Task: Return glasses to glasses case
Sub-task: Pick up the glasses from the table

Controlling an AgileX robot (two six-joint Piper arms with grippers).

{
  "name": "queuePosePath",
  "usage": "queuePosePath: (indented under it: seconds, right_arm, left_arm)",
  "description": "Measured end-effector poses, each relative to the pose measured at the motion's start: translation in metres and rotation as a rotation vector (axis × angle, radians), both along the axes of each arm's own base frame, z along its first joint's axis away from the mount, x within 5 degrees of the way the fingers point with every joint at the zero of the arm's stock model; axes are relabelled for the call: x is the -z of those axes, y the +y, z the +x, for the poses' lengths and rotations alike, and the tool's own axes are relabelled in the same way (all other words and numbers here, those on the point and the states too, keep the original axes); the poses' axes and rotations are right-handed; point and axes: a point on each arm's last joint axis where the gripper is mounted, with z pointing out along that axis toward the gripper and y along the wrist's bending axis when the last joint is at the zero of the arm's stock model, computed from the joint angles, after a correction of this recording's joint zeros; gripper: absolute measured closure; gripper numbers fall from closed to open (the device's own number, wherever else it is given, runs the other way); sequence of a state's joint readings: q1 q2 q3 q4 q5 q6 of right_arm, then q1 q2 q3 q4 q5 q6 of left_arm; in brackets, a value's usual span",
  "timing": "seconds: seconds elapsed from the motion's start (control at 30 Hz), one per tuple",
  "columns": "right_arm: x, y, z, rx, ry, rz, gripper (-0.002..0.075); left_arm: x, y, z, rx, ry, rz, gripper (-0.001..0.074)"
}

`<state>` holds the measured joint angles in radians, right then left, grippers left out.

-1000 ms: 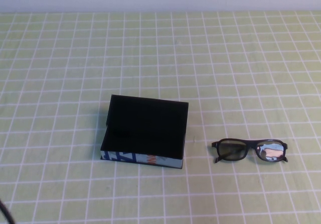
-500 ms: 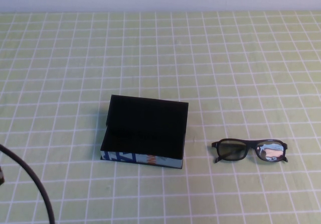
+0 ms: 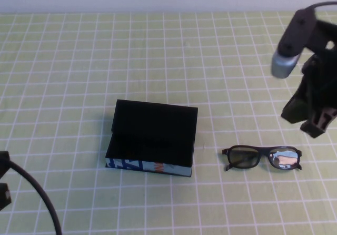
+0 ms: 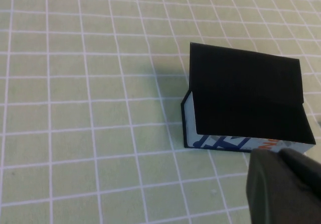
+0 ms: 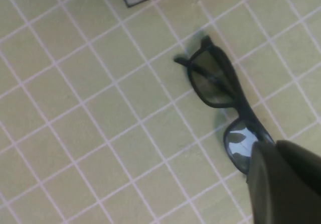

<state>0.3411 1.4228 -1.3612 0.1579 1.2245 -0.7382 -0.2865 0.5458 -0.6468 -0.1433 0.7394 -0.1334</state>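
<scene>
A green tablecloth (image 3: 158,56) with a white grid covers the table. On it the glasses case (image 3: 152,137) sits left of centre, flap lid open, its blue-white printed edge facing the robot. The right gripper (image 3: 310,116) hangs above the cloth at the right edge, just behind the glasses; it is closed. The left gripper (image 4: 283,189) shows only in part, off to the left of the case, likewise closed. The glasses (image 3: 262,157) lie flat right of the case, apart from it, with nothing between.
</scene>
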Motion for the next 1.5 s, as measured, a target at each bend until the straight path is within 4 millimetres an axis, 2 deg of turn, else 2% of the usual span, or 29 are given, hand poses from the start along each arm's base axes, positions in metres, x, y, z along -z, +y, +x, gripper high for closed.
queuePosePath:
  seconds: [0.1, 0.2, 0.43, 0.57, 0.87, 1.3, 1.4, 1.5]
  right_arm:
    - [0.021, 0.013, 0.012, -0.069, 0.053, -0.048, 0.0740]
    - [0.041, 0.022, 0.022, -0.096, 0.108, -0.077, 0.0699]
    - [0.069, 0.024, 0.039, -0.108, 0.164, -0.152, 0.0400]
    - [0.080, 0.027, 0.048, -0.136, 0.148, -0.165, 0.0349]
    - [0.112, 0.032, 0.064, -0.248, 0.158, -0.208, 0.0350]
    - [0.159, 0.039, 0.081, -0.262, 0.218, -0.231, 0.0363]
    - [0.165, 0.040, 0.083, -0.261, 0.226, -0.233, 0.0410]
    - [0.166, 0.040, 0.083, -0.262, 0.230, -0.235, 0.0510]
  left_arm:
    - [0.001, -0.001, -0.001, 0.005, 0.017, -0.014, 0.0738]
    - [0.003, -0.002, -0.003, 0.013, 0.048, -0.017, 0.0738]
    - [0.008, -0.001, -0.007, 0.025, 0.119, 0.004, 0.0738]
    - [0.010, -0.002, -0.009, 0.031, 0.152, 0.009, 0.0738]
    - [0.012, -0.002, -0.010, 0.036, 0.173, 0.010, 0.0738]
    - [0.014, -0.002, -0.013, 0.046, 0.206, 0.023, 0.0738]
    - [0.014, -0.002, -0.013, 0.046, 0.206, 0.024, 0.0738]
    - [0.014, -0.002, -0.013, 0.047, 0.206, 0.025, 0.0738]
